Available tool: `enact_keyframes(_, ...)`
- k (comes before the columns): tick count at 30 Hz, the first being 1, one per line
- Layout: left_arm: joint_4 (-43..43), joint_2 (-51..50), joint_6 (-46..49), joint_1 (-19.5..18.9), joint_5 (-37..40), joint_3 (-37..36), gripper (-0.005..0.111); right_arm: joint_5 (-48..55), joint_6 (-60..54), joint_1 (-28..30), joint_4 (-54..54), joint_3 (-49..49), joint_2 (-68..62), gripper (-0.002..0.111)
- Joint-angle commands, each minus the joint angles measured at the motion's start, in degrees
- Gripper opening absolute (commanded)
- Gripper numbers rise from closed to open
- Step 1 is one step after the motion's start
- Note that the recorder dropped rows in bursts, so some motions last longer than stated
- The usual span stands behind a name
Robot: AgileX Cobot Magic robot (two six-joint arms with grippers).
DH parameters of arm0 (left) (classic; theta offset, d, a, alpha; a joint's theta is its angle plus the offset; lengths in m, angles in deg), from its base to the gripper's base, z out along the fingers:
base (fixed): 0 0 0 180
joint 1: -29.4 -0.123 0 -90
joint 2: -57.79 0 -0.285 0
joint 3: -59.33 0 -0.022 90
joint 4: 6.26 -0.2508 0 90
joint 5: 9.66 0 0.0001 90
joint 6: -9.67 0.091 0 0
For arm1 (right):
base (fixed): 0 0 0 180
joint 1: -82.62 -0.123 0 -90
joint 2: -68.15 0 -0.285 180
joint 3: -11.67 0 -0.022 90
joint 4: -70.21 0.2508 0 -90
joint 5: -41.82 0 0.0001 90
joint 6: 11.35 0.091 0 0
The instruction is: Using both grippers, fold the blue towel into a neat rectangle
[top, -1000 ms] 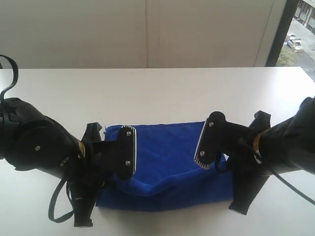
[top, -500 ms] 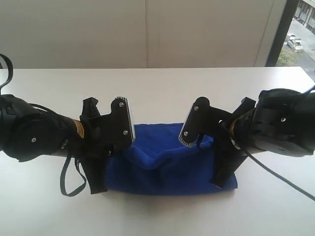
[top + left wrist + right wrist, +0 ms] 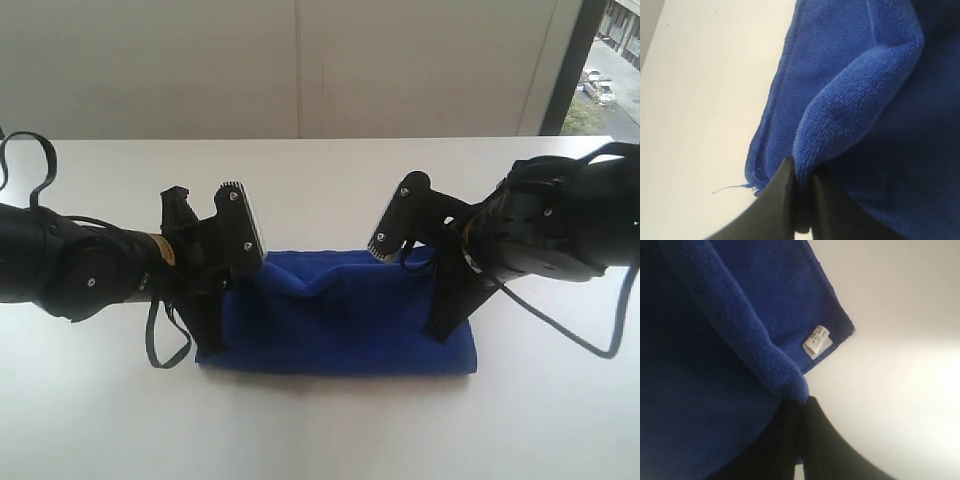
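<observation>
White tag (image 3: 817, 341): sewn on the edge of the blue towel (image 3: 715, 365), just beside a corner; a few faint grey lines of print, too small to read.
Yellow band (image 3: 160, 250): wrapped round the left arm (image 3: 80, 275) close to its wrist end, in the exterior view; dark marks on it, blurred, not legible.
Readable words, brands, numbers or signs: none in any of the three views.
</observation>
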Motion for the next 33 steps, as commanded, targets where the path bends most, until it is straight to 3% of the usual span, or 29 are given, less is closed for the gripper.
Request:
enact_keyframes(1, 0.97, -2.24, -0.63, -1.38, -0.53, 2.08, 0.015, -2.35, 0.59, 1.84, -1.05, -1.22, -2.02, 0.000)
enact_keyframes(16, 0.97, -10.20, -0.19, -2.18, -0.42, 9.76, 0.015, -4.98, 0.59, 5.69, -2.21, -6.91, -10.25, 0.000)
enact_keyframes(33, 2.02, -12.92, 0.05, -6.06, -2.29, 10.71, 0.015, -7.91, 0.59, 5.94, -2.34, -7.56, -15.19, 0.000)
